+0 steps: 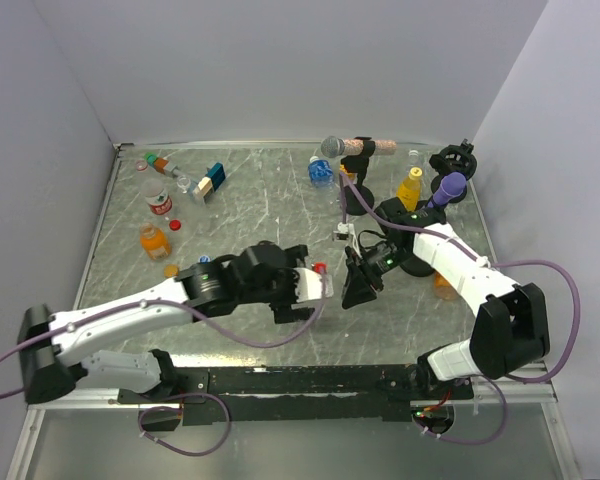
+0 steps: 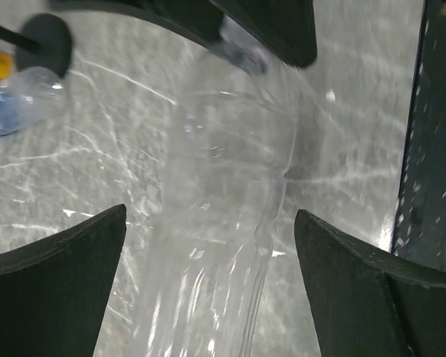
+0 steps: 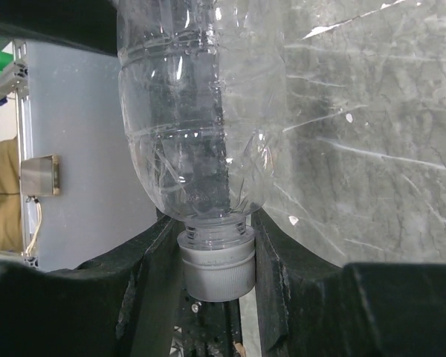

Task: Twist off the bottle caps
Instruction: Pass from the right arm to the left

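- My left end effector (image 2: pixel 208 260) sits wide astride the clear bottle (image 2: pixel 223 186), arm (image 1: pixel 150 300) stretched low.
- My right end effector (image 3: pixel 215 256) clamps that bottle's grey-white cap (image 3: pixel 215 275).

Right claw (image 3: pixel 217 253) pinches clear bottle's (image 3: pixel 197 111) white cap (image 3: pixel 216 264).

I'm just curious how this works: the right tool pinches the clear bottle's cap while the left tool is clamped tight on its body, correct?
Not quite. The left wrist view shows the left tool open, its fingers standing apart from the clear bottle on both sides. The right tool does pinch the cap.
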`<state>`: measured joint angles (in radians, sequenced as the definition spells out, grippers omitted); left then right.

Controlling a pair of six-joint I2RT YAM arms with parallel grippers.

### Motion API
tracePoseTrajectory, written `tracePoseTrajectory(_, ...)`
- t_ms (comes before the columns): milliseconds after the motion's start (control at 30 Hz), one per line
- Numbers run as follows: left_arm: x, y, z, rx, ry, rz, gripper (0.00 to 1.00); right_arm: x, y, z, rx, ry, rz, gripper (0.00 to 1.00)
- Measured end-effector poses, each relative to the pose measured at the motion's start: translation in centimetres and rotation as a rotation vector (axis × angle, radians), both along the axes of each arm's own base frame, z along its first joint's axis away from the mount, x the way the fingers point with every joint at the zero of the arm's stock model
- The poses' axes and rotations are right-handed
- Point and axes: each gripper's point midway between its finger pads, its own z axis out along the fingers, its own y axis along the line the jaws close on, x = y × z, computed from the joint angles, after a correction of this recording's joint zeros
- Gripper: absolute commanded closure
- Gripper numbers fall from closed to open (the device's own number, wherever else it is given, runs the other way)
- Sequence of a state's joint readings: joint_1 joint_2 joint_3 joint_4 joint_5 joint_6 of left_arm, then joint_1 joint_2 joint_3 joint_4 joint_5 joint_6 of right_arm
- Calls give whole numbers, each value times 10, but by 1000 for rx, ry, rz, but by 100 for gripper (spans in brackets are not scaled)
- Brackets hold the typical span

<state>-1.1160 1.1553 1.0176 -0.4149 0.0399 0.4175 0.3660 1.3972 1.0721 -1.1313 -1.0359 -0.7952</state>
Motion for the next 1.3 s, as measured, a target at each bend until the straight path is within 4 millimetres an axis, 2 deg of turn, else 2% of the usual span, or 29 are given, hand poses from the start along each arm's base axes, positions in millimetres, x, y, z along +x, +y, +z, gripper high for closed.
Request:
tracePoseTrajectory(100,1,-5,-25,116,19,-44,1,0,0,3,21,4,-1,91)
tracePoseTrajectory(167,2,-7,-29,146,22,-58,1,0,0,4,28,4,-3,91)
tracePoseTrajectory(267,3,-10,-30,156,20,-66,8,-1,1,6,45,9,2,90)
tracePoseTrajectory(367,1,-15,-30,158,17,-74,21,-3,1,7,50,16,4,90)
tracePoseTrajectory(433,-1,-18,-32,172,18,-83,42,-3,1,7,50,16,3,89)
tracePoseTrajectory(467,-1,-18,-33,180,20,-77,44,-3,1,7,49,17,3,89)
tracePoseTrajectory(633,-2,-21,-38,231,30,-64,47,-2,-2,5,33,17,-4,88)
tracePoseTrajectory(767,-2,-21,-40,249,22,-51,39,-1,-3,4,28,19,-10,87)
tracePoseTrajectory(833,-3,-22,-40,249,18,-45,38,-2,-3,5,30,22,-11,87)
tracePoseTrajectory(1100,0,-24,-45,262,6,-16,48,1,-6,4,25,16,-18,86)
tracePoseTrajectory(1200,0,-25,-48,273,3,-10,72,1,-7,2,17,13,-20,85)
tracePoseTrajectory(1267,1,-26,-50,279,2,-4,85,2,-7,2,15,12,-21,78)
tracePoseTrajectory(1300,1,-26,-51,280,1,-2,87,2,-8,2,14,12,-22,72)
